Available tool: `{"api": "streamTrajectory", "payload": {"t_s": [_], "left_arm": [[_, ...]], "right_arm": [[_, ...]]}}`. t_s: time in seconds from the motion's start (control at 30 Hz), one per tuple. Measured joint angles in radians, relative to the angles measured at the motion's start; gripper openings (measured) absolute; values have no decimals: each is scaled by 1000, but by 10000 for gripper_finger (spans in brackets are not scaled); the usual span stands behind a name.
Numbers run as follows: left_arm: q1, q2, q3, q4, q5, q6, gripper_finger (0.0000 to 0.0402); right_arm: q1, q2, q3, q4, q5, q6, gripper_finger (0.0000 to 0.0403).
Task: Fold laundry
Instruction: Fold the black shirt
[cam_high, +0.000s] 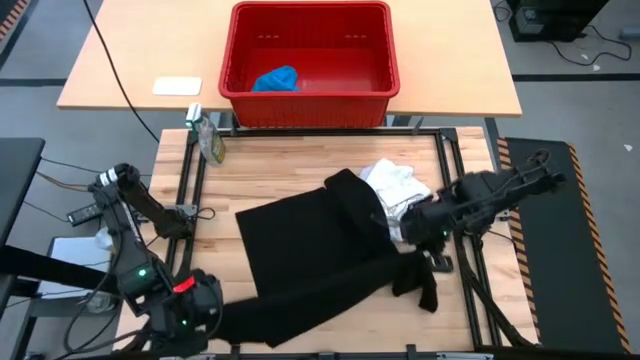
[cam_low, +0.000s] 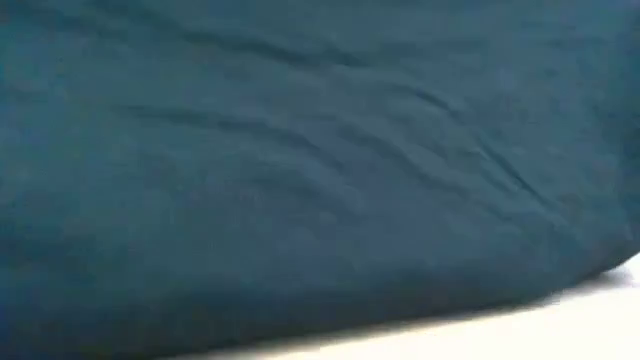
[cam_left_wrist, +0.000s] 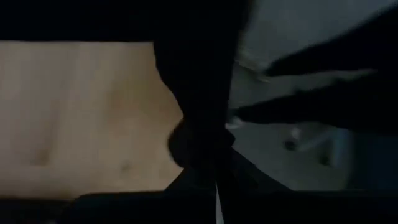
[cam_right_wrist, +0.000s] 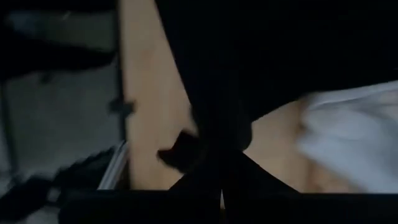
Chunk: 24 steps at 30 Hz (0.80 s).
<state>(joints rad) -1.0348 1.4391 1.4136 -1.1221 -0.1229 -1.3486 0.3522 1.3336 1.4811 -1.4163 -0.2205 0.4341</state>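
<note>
High view, black garment: the black garment (cam_high: 310, 255) lies spread over the middle and near part of the wooden table (cam_high: 290, 175), one edge folded up toward the white one.
High view, white garment: the white garment (cam_high: 392, 185) sits bunched just past the black one's far right corner, touching it.
High view, blue garment: the blue garment (cam_high: 276, 79) lies crumpled inside the red basket (cam_high: 310, 65), which stands on the lighter table beyond.
High view, left gripper: the left gripper (cam_high: 222, 312) is at the near left edge, closed on the black garment's near corner.
High view, right gripper: the right gripper (cam_high: 407, 238) is at the right, between the white garment and a trailing black sleeve, closed on the black cloth.
High view, other things: a small clear bottle (cam_high: 207, 135) lies at the table's far left corner; a white pad (cam_high: 177, 86) lies left of the basket.
Low view: dark wrinkled cloth (cam_low: 300, 170) fills nearly the whole view and blocks the room behind; only a pale strip shows at the bottom right.
Left wrist view: the fingers (cam_left_wrist: 199, 186) are pinched together on a hanging strip of black cloth, with bare wood to one side and floor to the other.
Right wrist view: the fingers (cam_right_wrist: 217, 180) are clamped on black cloth that hides much of the view; white cloth (cam_right_wrist: 354, 134) lies beside it on the wood.
</note>
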Motion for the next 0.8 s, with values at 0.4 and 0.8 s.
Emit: {"api": "streamTrajectory", "payload": {"t_s": [0.4, 0.8], "left_arm": [[23, -8, 0, -401, -79, -212, 0], [91, -7, -63, -451, -169, -285, 0]], "right_arm": [[-206, -10, 0, 5, 425, -66, 6], [-351, 21, 0, 138, 587, -220, 6]]}}
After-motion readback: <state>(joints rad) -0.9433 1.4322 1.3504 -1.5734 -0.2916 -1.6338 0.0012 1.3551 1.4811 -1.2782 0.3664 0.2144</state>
